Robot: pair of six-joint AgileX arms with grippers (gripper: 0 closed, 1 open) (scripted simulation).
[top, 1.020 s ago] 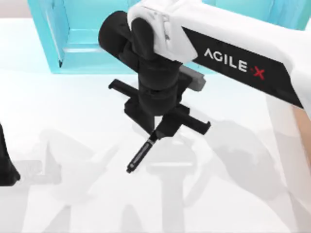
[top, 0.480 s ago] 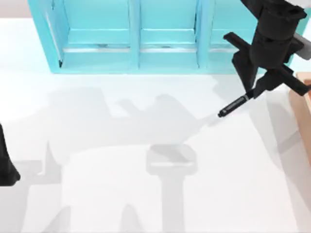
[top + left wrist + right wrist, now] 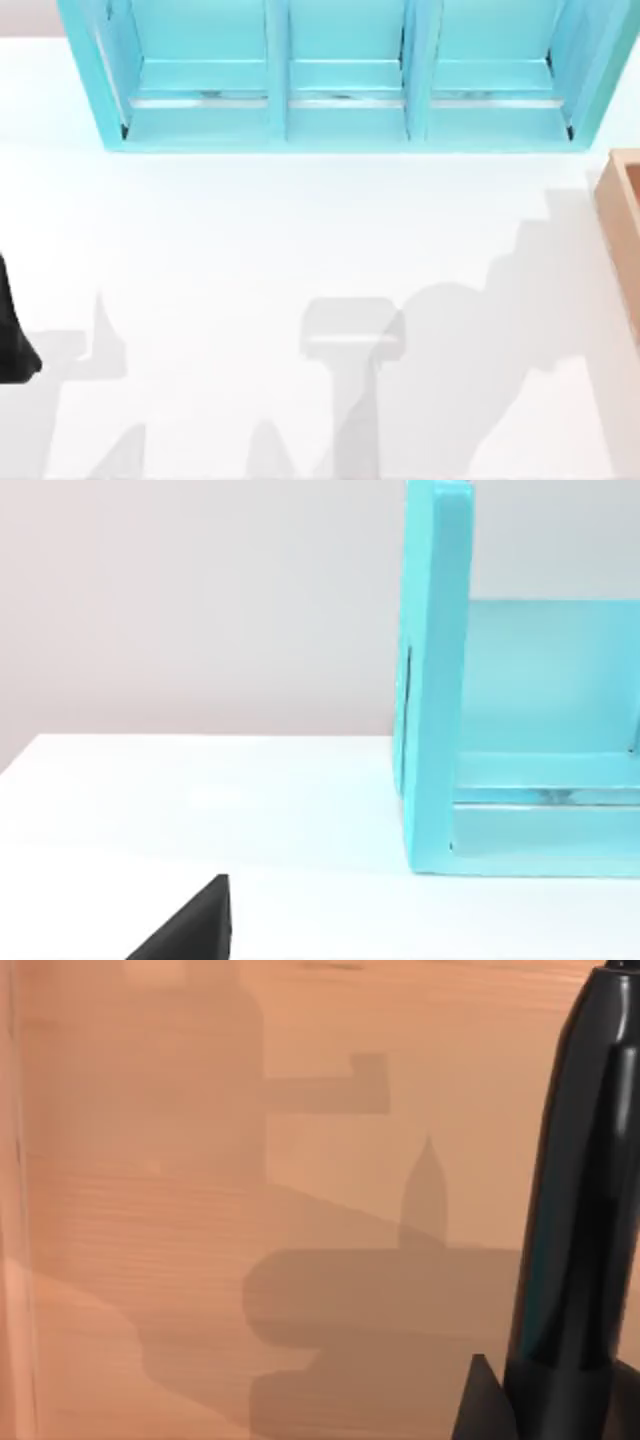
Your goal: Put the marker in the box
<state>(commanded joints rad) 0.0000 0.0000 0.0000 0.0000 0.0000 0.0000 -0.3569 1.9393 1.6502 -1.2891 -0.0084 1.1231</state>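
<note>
In the right wrist view the marker (image 3: 580, 1190), a glossy black stick, stands out from my right gripper (image 3: 545, 1405), which is shut on its lower end. A dark finger (image 3: 480, 1405) shows on each side of it. Behind the marker lies the tan wooden surface of the box (image 3: 200, 1160), with the gripper's shadow cast on it. In the top view the box (image 3: 622, 205) appears as a tan corner at the table's right edge. My left arm (image 3: 10, 340) is parked at the left edge of the table, and a black part of its gripper (image 3: 190, 930) shows in the left wrist view.
A large turquoise shelf unit (image 3: 340, 80) with three compartments stands along the back of the white table (image 3: 300, 250). Its side wall (image 3: 430, 680) rises close to the left wrist camera.
My right arm has carried the marker from the table's middle to the right and out of the top view, over the box. The left arm has not moved.
</note>
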